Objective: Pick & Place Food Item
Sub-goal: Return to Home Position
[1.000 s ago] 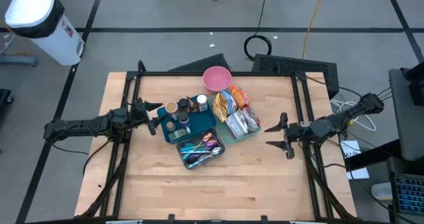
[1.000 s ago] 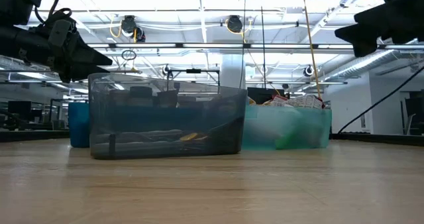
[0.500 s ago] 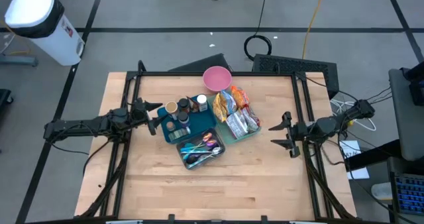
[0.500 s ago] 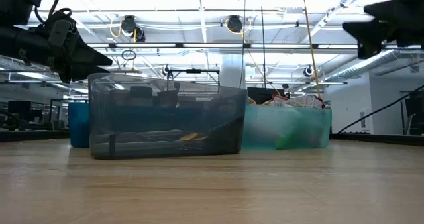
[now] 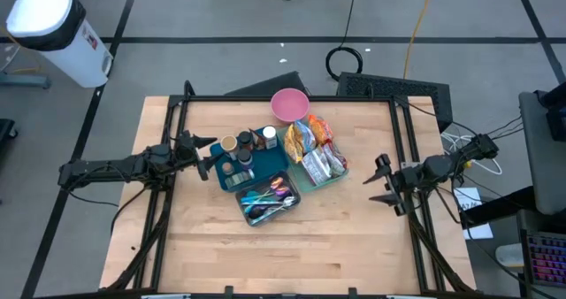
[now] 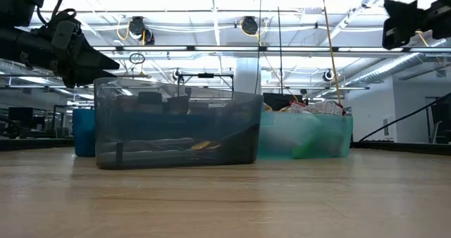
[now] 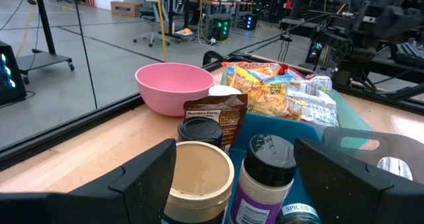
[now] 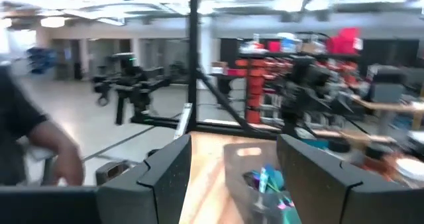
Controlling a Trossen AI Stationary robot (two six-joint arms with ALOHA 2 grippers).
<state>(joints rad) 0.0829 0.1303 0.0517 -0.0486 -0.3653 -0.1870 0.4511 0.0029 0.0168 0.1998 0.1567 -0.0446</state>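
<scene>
Both sets of fingers spread wide; left gripper (image 5: pixel 209 158) unmoved, right gripper (image 5: pixel 378 181) drawn back rightward

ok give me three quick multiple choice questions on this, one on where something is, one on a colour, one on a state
1. Where is the bowl?
a) on the table, beside the bin of snacks
b) inside that bin
c) on the floor

2. What colour is the bowl?
a) green
b) pink
c) white

3. How are the right arm's fingers?
a) shut on a spoon
b) shut on a snack packet
c) open, holding nothing

Answers:
1. a, because the high view shows it on the wood next to the snacks.
2. b, because it is plainly pink in both the high view and the left wrist view.
3. c, because the right wrist view shows a wide gap between them with nothing in it.
</scene>
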